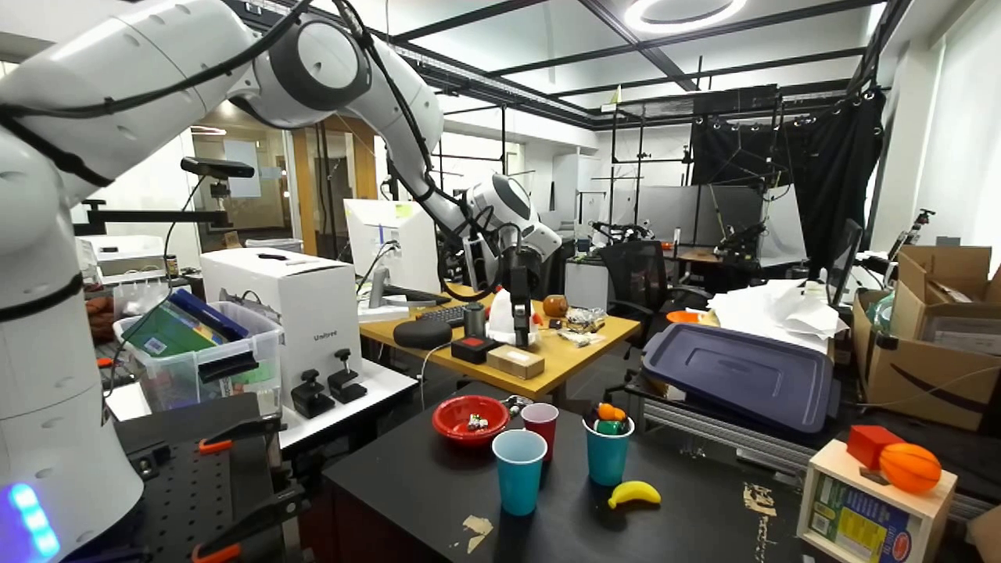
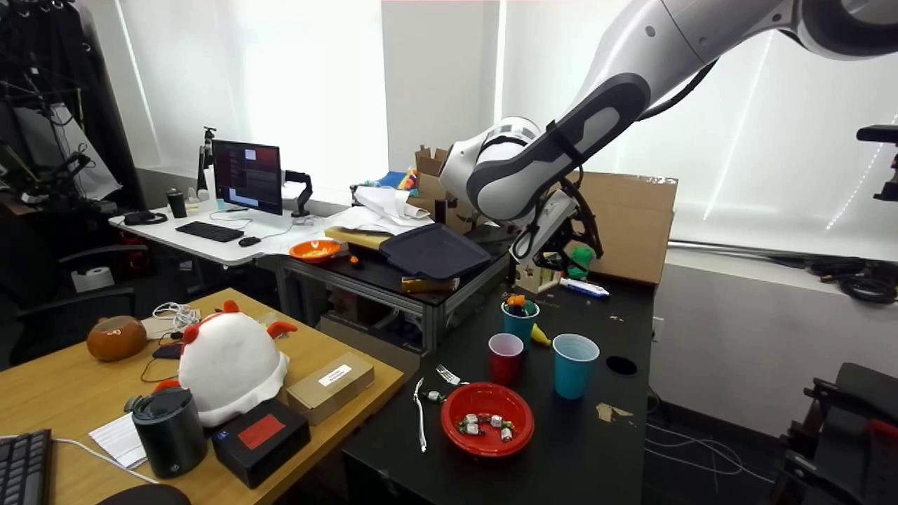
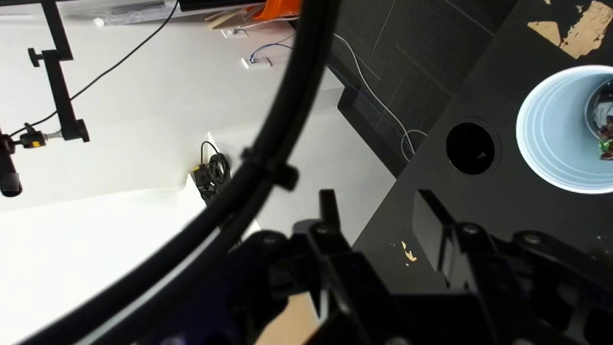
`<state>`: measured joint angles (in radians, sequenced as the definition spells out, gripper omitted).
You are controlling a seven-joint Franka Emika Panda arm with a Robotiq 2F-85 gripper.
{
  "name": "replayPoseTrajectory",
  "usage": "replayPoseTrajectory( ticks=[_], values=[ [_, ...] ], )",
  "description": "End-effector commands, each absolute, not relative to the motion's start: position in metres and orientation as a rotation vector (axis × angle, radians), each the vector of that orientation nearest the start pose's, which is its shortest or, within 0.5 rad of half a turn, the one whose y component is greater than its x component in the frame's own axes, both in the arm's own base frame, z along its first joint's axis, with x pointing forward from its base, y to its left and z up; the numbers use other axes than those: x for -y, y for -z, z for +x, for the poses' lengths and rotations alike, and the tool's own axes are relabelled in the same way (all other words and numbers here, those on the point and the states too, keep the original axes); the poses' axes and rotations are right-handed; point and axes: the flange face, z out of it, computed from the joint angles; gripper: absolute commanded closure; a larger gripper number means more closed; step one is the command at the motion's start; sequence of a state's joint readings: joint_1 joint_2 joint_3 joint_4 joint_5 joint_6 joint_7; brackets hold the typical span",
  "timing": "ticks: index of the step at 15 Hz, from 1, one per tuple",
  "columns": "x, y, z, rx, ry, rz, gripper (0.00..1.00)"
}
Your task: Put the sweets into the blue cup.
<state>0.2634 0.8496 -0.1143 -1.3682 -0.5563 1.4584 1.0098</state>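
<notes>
Clearly, the gripper (image 3: 378,206) is empty, jaws parted; at the wrist view's right, sweets (image 3: 605,115) lie in the blue cup (image 3: 548,139), presumably to fulfil the task.

A blue cup (image 2: 573,377) with a pale interior is seen upright on a black table (image 2: 561,449). At its bottom, in the wrist view, sweets (image 3: 606,128) wrapped in silver, red and green are shown. Several more are held in a red bowl (image 2: 491,401); one is placed just beside it.
</notes>
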Motion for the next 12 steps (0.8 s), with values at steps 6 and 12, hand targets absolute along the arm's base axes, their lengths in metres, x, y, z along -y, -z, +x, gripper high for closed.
replayPoseTrajectory(
  ticks=[6, 12],
  values=[
    [-0.109, -0.207, 0.694, 0.515, 0.054, 2.466, 0.00],
    [-0.150, -0.229, 0.721, 0.214, -0.123, 2.744, 0.00]
  ],
)
